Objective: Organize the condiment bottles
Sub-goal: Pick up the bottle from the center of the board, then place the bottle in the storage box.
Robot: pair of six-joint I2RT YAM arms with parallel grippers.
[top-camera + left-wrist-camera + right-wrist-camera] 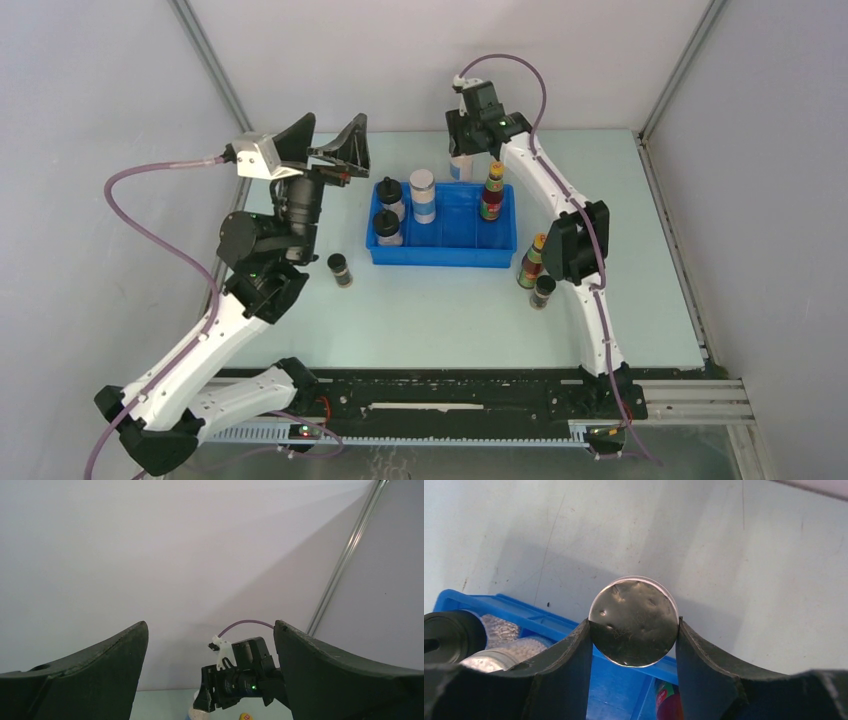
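My right gripper point(463, 148) is shut on a clear white-lidded bottle point(461, 166) at the far rim of the blue tray point(445, 255). In the right wrist view its round lid point(634, 621) sits between my fingers point(569, 660). The tray holds two black knob-capped bottles point(388, 192) point(387, 226), a second clear bottle point(423, 196) and a slim orange-capped bottle point(492, 190). A short dark bottle point(340, 270) stands left of the tray. Another slim bottle point(532, 261) and a short dark bottle point(543, 291) stand on the right. My left gripper point(330, 140) is open, empty and raised.
The left wrist view faces the back wall, with the right arm's wrist point(240, 680) low between my open fingers point(115, 665). The enclosure's metal corner posts point(215, 70) stand at the back left and right. The arm rail point(450, 400) runs along the near edge.
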